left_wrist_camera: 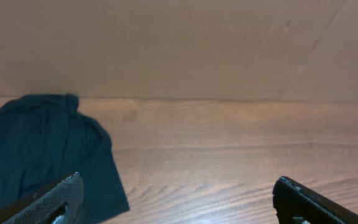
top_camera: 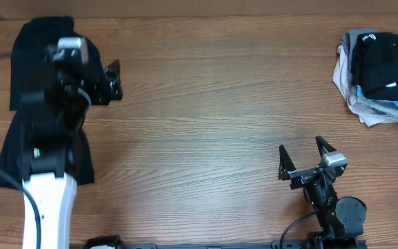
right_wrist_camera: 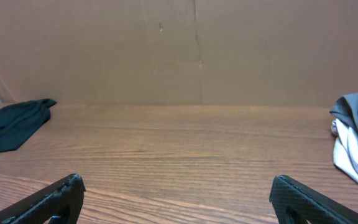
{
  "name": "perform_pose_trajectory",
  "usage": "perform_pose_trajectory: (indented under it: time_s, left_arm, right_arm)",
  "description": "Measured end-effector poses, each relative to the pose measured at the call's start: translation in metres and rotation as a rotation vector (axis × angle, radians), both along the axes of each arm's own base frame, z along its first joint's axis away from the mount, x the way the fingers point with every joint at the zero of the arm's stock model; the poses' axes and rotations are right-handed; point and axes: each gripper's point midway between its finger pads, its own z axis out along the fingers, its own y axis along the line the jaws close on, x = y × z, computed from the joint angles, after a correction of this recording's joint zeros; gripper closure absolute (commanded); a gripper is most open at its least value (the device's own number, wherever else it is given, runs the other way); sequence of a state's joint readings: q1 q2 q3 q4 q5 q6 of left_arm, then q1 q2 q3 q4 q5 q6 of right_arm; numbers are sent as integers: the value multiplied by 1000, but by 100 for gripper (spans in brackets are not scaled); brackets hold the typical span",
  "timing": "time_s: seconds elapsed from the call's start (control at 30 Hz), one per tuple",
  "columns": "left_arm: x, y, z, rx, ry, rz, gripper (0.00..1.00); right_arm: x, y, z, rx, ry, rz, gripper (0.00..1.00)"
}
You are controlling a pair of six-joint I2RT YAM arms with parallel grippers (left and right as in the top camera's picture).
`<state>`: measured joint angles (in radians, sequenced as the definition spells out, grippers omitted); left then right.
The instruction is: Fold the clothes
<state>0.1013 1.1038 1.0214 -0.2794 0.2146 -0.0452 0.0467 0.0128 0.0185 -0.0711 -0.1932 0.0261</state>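
A black garment of the clothes [top_camera: 33, 48] lies folded at the table's far left, partly hidden under my left arm. In the left wrist view it shows as dark cloth [left_wrist_camera: 36, 149] at the lower left. My left gripper [top_camera: 115, 81] hangs just right of its edge, open, over bare wood [left_wrist_camera: 176, 199]. Another black piece [top_camera: 389, 59] lies on top of the pale pile at the far right. My right gripper [top_camera: 301, 146] stands open near the front right with nothing between its fingers [right_wrist_camera: 176, 199]. From there the black garment [right_wrist_camera: 11, 124] shows far to the left.
A pale pile of beige, grey and light-blue clothes [top_camera: 365, 104] lies at the back right, also seen in the right wrist view [right_wrist_camera: 353, 146]. A brown cardboard wall [right_wrist_camera: 179, 50] stands behind the wooden table [top_camera: 206, 117].
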Motion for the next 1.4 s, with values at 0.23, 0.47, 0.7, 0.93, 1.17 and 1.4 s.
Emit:
perform_pose_trajectory:
  time_s: [0.23,0.47,0.7,0.93,1.17,1.4]
  left_arm:
    - [-56,-4,-14,18,-208,-4,0]
    - [-91,-9,-61,22,-271,-3,0]
    - [-112,-9,-87,9,-312,12,0]
    - [-124,-9,-95,11,-388,20,0]
    - [-126,-9,-113,12,-405,24,0]
    - [-130,-7,-113,14,-412,36,0]
  right_arm:
    - [0,0,0,0,1,0,0]
    - [0,0,0,0,0,0,0]
    - [0,0,0,0,0,-1,0]
    - [0,0,0,0,0,-1,0]
    - [0,0,0,0,0,-1,0]
    - [0,0,0,0,0,0,0]
